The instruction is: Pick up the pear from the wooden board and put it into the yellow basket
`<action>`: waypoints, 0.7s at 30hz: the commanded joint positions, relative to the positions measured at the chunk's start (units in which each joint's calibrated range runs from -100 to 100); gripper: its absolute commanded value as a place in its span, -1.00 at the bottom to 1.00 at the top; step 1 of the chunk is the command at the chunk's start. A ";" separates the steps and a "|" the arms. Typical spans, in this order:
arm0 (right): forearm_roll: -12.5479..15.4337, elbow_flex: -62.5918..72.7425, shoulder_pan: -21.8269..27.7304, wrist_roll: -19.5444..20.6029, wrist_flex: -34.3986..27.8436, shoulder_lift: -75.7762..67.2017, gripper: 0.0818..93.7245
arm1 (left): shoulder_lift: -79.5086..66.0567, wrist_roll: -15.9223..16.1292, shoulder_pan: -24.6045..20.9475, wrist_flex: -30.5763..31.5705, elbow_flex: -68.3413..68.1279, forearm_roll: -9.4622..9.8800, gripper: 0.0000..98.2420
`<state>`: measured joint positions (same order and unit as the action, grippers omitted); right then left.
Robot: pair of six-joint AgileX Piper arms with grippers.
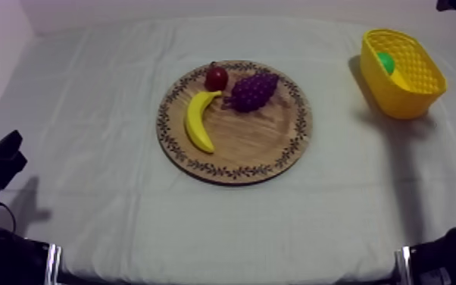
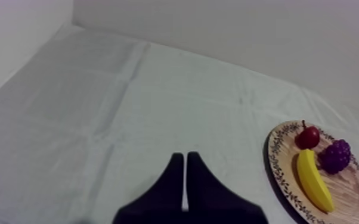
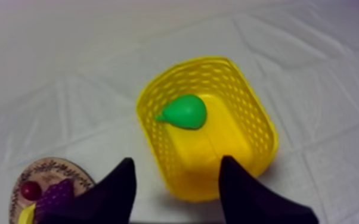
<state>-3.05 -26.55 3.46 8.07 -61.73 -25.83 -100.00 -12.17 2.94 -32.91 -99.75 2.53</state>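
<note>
a: a grey-white cloth (image 1: 110,114) covers the table. nearest, the left gripper (image 2: 185,179) rests low, fingers pressed together, holding nothing.
b: and mid-table?
a: the wooden board (image 1: 254,144) carries a banana (image 1: 197,121), a bunch of grapes (image 1: 252,91) and a small red fruit (image 1: 216,77).
b: the pear?
a: farther off, the pear (image 3: 185,111) lies inside the yellow basket (image 3: 253,113). the placing looks done to me. what's left is moving the arm back.
b: the pincer there?
a: the right gripper (image 3: 177,161) hovers over the basket, fingers wide apart, touching nothing.
</note>
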 commanded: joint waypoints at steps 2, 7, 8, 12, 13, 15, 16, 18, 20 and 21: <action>-5.18 -9.89 -4.09 5.27 4.35 -17.19 -0.44 | 0.00 -0.01 -0.01 0.01 -0.03 -0.01 -1.00; -6.83 -19.90 -5.63 6.75 6.44 -30.53 -0.74 | 0.00 -0.01 -0.01 0.01 -0.03 -0.01 -1.00; -6.79 -21.86 -5.37 6.55 6.84 -32.75 -0.79 | 0.00 -0.01 -0.01 0.01 -0.03 -0.01 -1.00; -5.87 -31.73 -4.09 4.25 9.89 -41.53 -0.94 | 0.00 -0.01 -0.01 0.01 -0.03 -0.01 -1.00; -5.74 -34.51 -3.99 3.76 10.88 -43.53 -0.96 | 0.00 -0.01 -0.01 0.01 -0.03 -0.01 -1.00; -5.73 -40.12 -3.96 3.16 12.71 -47.12 -0.98 | 0.00 -0.01 -0.01 0.01 -0.03 -0.01 -1.00; -5.64 -42.92 -3.94 2.78 13.58 -48.79 -0.98 | 0.00 -0.01 -0.01 0.01 -0.03 -0.01 -1.00; -5.17 -48.50 -3.91 1.78 15.33 -52.09 -0.99 | 0.00 -0.01 -0.01 0.01 -0.03 -0.01 -1.00; -4.44 -53.82 -3.63 0.52 17.20 -55.27 -0.99 | 0.00 -0.01 -0.01 0.01 -0.03 -0.01 -1.00; -4.11 -56.27 -3.39 -0.07 18.15 -56.74 -0.99 | 0.00 -0.01 -0.01 0.01 -0.03 -0.01 -1.00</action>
<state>-7.35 -73.26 -0.09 9.12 -45.09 -77.85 -100.00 -12.17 2.94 -32.91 -99.75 2.53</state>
